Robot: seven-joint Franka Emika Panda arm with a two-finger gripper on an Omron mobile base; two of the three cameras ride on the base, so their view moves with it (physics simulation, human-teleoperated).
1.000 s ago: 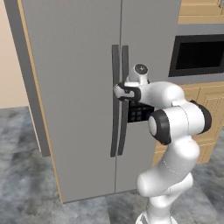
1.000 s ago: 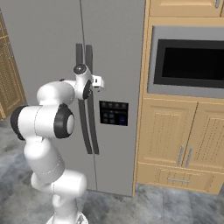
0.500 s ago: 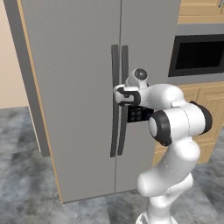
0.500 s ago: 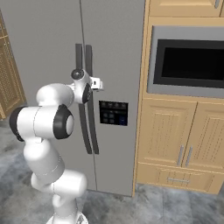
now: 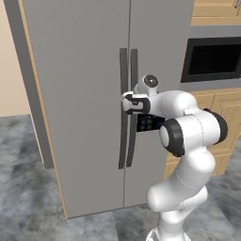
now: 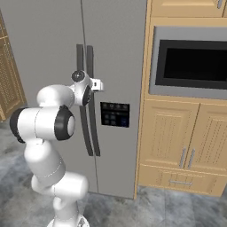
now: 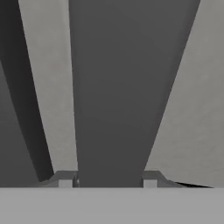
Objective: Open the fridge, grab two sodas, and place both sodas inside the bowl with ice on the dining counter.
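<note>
At the fridge (image 5: 89, 94), jaws clamp a door handle (image 7: 116, 96), fingertips mostly hidden.

A floor of mottled grey stone tiles (image 5: 28, 188) is seen underfoot. A built-in black oven (image 6: 190, 64) is framed in grey and set among light wood cabinets (image 6: 177, 142) with slim metal handles. A plain beige wall (image 5: 12, 70) is seen in the left base view.
</note>
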